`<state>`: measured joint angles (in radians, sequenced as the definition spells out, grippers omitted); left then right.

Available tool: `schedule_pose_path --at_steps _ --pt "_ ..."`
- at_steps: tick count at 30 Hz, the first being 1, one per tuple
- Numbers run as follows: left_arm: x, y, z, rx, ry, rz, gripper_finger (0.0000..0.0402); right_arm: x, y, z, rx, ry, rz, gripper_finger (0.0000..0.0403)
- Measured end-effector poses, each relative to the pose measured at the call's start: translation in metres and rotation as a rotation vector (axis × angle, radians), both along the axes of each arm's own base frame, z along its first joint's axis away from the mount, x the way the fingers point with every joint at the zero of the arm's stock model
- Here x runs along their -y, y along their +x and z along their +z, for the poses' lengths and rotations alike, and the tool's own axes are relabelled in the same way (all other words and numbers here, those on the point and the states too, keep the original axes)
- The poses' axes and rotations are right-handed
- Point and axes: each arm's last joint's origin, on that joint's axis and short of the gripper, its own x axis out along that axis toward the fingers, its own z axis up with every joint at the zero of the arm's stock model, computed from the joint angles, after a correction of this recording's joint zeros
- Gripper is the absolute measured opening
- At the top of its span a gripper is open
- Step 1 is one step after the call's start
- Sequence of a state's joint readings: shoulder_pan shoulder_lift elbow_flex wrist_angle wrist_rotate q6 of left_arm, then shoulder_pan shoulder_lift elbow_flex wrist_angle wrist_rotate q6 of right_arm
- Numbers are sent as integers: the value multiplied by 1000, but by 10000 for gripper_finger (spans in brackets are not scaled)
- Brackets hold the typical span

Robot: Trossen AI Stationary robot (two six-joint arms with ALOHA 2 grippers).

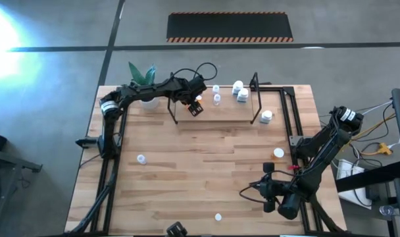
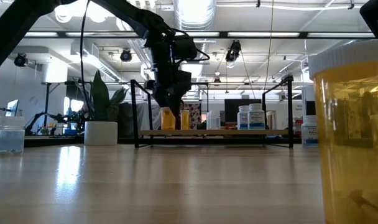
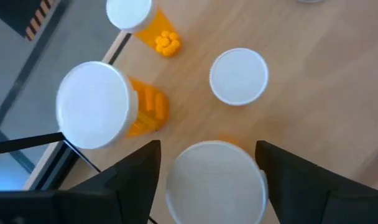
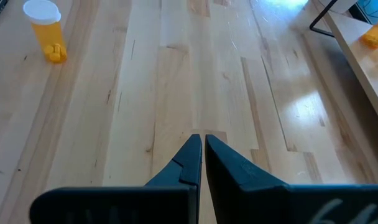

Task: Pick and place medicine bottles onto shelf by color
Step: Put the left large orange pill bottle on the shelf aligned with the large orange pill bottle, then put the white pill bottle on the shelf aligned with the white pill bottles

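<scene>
My left gripper hangs over the left part of the shelf, part open around an orange bottle with a white cap, also seen in the low view. Two more orange bottles and a white-capped bottle stand on the board close by. White bottles stand further right on the shelf. My right gripper is shut and empty, low over the table's near right part. My left gripper has the orange bottle's white cap between its two open fingers, one on each side. The fingers come from above, pointing down. The bottle is upright below them, its base level with the shelf board.
Loose bottles stand on the table at the left, the right and the near edge. One orange bottle is ahead of my right gripper. A white plant pot stands left of the shelf. The shelf's black wire posts rise at its ends.
</scene>
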<state>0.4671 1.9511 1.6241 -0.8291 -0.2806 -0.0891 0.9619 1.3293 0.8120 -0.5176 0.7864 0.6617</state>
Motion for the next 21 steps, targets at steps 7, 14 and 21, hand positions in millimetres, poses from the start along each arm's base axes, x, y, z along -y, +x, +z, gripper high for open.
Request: schedule_pose_path --at_steps 7,14,21 --pt "-1 1 6 9 22 5 245 0 0 0 0 0 0 12" --pt "-2 -1 11 -8 72 29 245 0 0 0 0 0 0 12" --pt "5 -12 39 19 145 59 245 0 0 0 0 0 0 12"
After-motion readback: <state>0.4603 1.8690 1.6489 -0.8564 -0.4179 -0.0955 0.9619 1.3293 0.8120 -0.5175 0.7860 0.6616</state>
